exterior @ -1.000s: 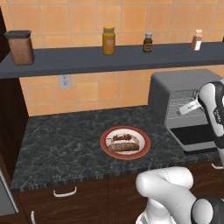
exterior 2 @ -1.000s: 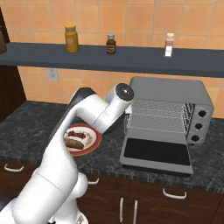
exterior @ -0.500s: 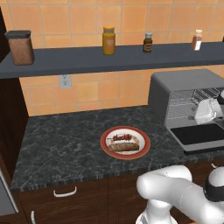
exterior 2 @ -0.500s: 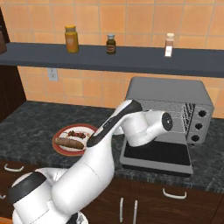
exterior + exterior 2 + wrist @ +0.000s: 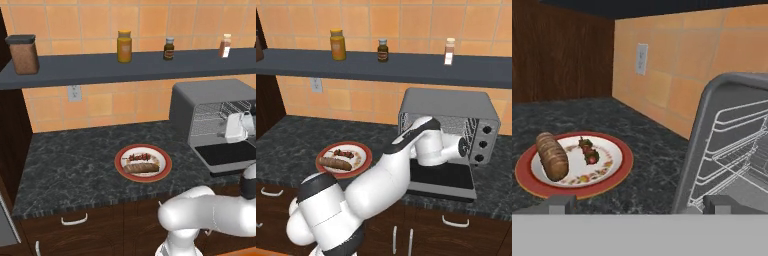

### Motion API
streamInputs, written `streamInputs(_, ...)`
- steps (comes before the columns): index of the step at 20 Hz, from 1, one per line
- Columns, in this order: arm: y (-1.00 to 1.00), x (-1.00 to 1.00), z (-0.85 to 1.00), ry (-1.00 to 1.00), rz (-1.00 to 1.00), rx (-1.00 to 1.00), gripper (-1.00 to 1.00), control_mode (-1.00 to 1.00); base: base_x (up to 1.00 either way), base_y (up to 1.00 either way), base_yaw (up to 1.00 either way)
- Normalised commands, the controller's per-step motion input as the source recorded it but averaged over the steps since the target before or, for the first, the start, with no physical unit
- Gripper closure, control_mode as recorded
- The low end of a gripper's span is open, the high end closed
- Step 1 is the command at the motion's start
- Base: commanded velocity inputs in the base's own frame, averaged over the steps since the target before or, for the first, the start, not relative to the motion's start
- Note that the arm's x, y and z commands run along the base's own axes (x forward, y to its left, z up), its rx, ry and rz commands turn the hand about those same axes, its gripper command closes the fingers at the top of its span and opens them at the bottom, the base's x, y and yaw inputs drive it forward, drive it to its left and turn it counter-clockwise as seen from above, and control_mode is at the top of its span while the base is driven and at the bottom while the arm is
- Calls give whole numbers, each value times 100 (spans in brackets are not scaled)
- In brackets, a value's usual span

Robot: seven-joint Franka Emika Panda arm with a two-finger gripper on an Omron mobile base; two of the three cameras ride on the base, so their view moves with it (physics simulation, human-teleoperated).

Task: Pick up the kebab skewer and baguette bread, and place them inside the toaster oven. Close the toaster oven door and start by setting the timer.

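Left base view: a red-rimmed plate (image 5: 121, 165) sits in the middle of the dark speckled worktop (image 5: 65, 172), with the baguette (image 5: 141, 168) lying across its near side and the kebab skewer (image 5: 138, 157) just behind it, both on the plate. To the right stands the grey toaster oven (image 5: 192, 102), its door (image 5: 227, 154) folded down flat toward the front edge of the worktop and the wire racks showing inside. The white hand (image 5: 237, 126) hangs in front of the oven opening, above the lowered door. On the shelf (image 5: 100, 67) above are a brown-filled jar (image 5: 23, 54), an orange jar (image 5: 124, 46), a small dark bottle (image 5: 169, 49) and a pale shaker (image 5: 225, 45).

Right base view: the arm reaches across from the lower left, and its wrist covers much of the oven mouth. The toaster oven (image 5: 456, 104) shows three dark knobs on its right front panel, and the door (image 5: 448, 179) lies open and level beneath the wrist. The plate (image 5: 362, 163) rests left of the oven, well apart from it, carrying the baguette (image 5: 334, 163) and the kebab skewer (image 5: 344, 153).

Hand view: the two dark fingertips (image 5: 556, 204) stand far apart at the bottom corners, so the hand (image 5: 639, 206) is wide and holds nothing. The plate (image 5: 607, 186) lies at the left with the baguette (image 5: 552, 156) and the kebab skewer (image 5: 588, 150) side by side on it; whether the two touch is hard to tell. The toaster oven (image 5: 704, 125) frame and its racks take up the right side.
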Motion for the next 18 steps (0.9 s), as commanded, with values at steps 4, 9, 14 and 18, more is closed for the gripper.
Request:
streamInputs(4, -3, 54, -46, 0, -18, 17, -100, -100, 0, 0, 0)
streamInputs(9, -36, 43, -36, -1, -14, 12, -100, -100, 0, 0, 0)
streamInputs(14, -33, 37, -8, 0, -4, 1, -100, -100, 0, 0, 0)
streamInputs(18, -18, 29, -2, 0, 0, 0, -100, -100, 0, 0, 0)
